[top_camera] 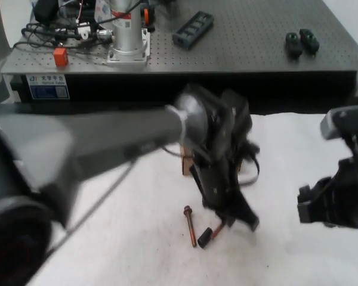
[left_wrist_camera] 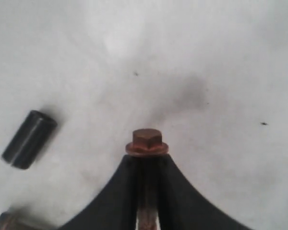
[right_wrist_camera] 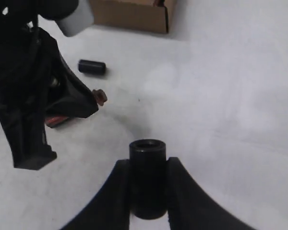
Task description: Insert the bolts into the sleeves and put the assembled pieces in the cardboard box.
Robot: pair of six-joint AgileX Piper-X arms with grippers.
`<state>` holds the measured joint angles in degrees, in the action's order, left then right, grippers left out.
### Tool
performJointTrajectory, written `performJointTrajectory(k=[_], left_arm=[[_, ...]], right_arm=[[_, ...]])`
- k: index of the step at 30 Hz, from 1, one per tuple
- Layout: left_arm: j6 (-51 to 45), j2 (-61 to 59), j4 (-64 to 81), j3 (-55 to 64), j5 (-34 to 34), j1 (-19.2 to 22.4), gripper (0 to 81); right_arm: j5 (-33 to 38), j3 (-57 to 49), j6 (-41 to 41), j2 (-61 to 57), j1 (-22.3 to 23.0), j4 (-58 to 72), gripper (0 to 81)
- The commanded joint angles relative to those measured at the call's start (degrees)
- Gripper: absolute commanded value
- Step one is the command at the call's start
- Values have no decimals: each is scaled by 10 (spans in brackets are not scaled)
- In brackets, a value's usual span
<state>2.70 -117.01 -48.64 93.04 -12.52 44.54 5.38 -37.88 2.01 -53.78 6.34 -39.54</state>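
- Where the left arm (top_camera: 107, 137) lies across the high view, it covers most of the cardboard box (top_camera: 187, 164); a brown corner shows behind the wrist.
- The left end effector (left_wrist_camera: 146, 160) is closed on a bolt (left_wrist_camera: 146, 142). The hex head stands just beyond the fingertips; the shank is hidden between the fingers.
- The right end effector (right_wrist_camera: 148, 165) is closed on a black sleeve (right_wrist_camera: 148, 179). The open bore shows past the fingertips; the far end is hidden between the fingers.
- The right arm (top_camera: 337, 196) is cut off at the edge of the high view, and its fingers cannot be made out there.
- A second sleeve (left_wrist_camera: 29, 139) lies on its side on the white cover of the desk (top_camera: 137, 250), near the left end effector and apart from it.
- A second bolt (top_camera: 190, 225) lies flat on the desk, its tip just beside the second sleeve.
- A brownish piece (left_wrist_camera: 5, 221) is cut off at the corner of the left wrist view; it cannot be identified.
- In the high view the left end effector hangs between the second bolt and the right arm.
- Behind the desk, a perforated metal plate (top_camera: 244, 42) carries a black slotted block (top_camera: 193, 28), two black round parts (top_camera: 301, 42), an orange block (top_camera: 60, 56), a metal post (top_camera: 128, 36) and cables (top_camera: 53, 30).
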Motion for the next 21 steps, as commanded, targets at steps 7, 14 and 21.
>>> performJointTrajectory(k=[7, 14, 21], left_arm=[[-236, 264, 451, -278, -200, -89, 6], [-413, 306, 780, -426, -259, -92, 6], [-419, 306, 783, -436, -265, -92, 6]], right_arm=[[235, 112, -148, 16, 38, 267, 27], [253, 148, -270, -64, 117, 540, 27], [223, 128, -273, -93, 120, 582, 27]])
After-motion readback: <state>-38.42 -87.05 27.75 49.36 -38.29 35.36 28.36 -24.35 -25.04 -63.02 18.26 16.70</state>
